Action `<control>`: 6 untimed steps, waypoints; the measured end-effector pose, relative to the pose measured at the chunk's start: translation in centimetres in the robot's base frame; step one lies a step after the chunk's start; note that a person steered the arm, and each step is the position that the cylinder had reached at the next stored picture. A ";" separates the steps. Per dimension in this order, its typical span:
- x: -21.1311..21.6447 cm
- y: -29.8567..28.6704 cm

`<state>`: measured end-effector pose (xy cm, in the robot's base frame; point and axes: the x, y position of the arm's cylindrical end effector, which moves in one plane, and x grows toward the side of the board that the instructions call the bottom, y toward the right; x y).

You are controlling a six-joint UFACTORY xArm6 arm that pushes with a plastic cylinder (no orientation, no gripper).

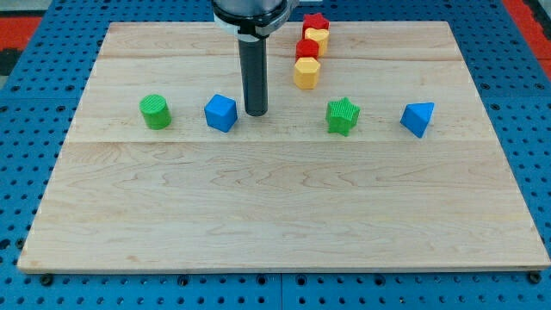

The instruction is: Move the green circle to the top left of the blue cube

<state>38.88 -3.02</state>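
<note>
The green circle point(156, 112) sits on the wooden board at the view's left. The blue cube point(221, 113) stands a short way to its right, with a gap between them. My tip point(256, 113) rests on the board just right of the blue cube, close to it but apart, and far from the green circle. The rod rises straight up to the arm at the view's top.
A green star point(343, 116) and a blue triangular block point(417, 119) lie to the right in the same row. A red star point(315, 21), a yellow block point(317, 38), a red block point(307, 49) and a yellow hexagon point(306, 73) form a column at the top.
</note>
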 end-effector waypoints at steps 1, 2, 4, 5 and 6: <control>0.0 0.0; -0.3 0.0; 10.7 -11.2; 7.8 -20.9; 4.7 -21.7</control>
<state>43.58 -24.76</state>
